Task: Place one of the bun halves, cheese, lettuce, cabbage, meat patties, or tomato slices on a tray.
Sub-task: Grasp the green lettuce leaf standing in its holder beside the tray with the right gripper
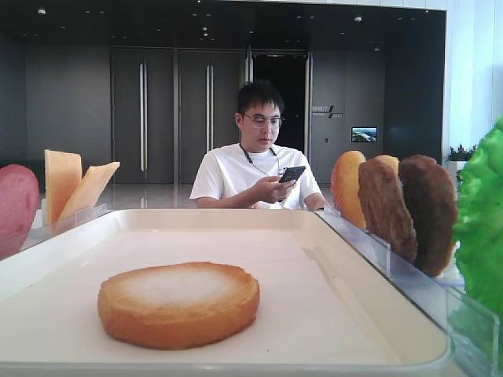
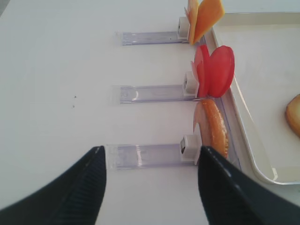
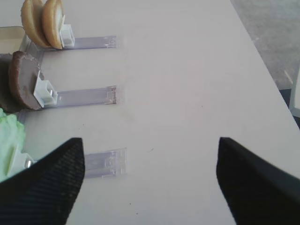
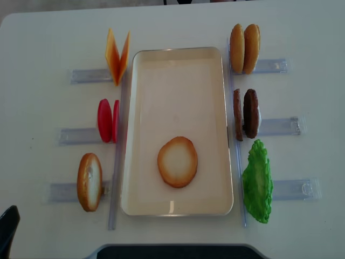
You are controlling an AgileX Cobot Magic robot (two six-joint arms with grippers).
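One bun half [image 4: 177, 162] lies flat on the cream tray [image 4: 178, 53]. Another bun half [image 2: 214, 126] stands on edge left of the tray, and two stand at the back right [image 4: 244, 48]. Cheese [image 4: 117, 56] and tomato slices [image 4: 107, 120] stand on the left. Meat patties [image 4: 246, 114] and lettuce [image 4: 257, 181] are on the right. My left gripper [image 2: 152, 152] hangs open over a clear rail, empty. My right gripper [image 3: 150, 143] is open and empty over bare table, right of the lettuce [image 3: 10, 140].
Clear plastic rails [image 4: 280, 125] run outward from each food stand on both sides of the tray. A seated person [image 1: 259, 157] holds a phone beyond the far table edge. The table's right edge [image 3: 267, 70] shows in the right wrist view.
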